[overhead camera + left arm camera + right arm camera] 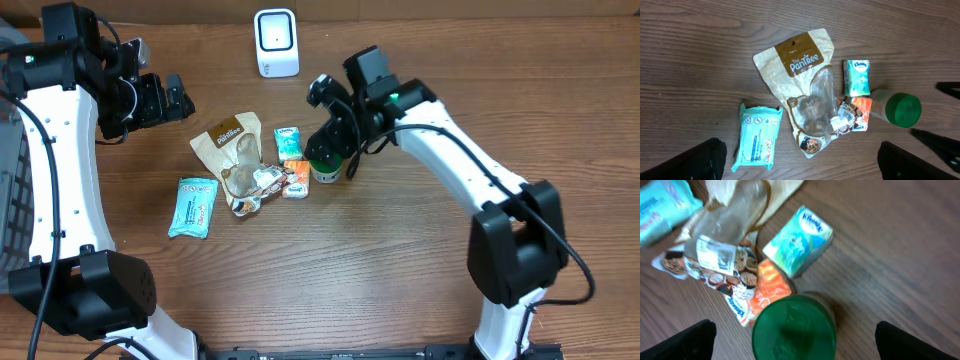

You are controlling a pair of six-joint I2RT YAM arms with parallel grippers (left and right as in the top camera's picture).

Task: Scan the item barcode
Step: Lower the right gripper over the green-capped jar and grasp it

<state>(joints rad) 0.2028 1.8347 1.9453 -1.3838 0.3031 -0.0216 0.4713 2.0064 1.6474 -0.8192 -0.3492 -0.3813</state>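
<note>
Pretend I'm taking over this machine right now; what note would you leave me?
Left gripper: open, empty, left of the pile.
Right gripper: open, fingers above the green-lidded jar, not closed on it.
Items: jar, Kleenex pack, orange packet, PanTree pouch, teal wipes pack clustered together; white scanner beyond them, at the far edge.
Done: nothing lifted yet.
Left: grip the jar, show its barcode to the scanner.

Brown wood-grain table (350, 260), white boxy barcode scanner (276, 42) standing near its far edge, tan paper pouch with clear window (805, 75) lying flat mid-table, light blue plastic wipes packet (758, 137) just left of it, small teal tissue pack (857, 77) and orange sachet (863, 106) clustered at its right, green-lidded jar (903, 109) touching the sachet.
</note>
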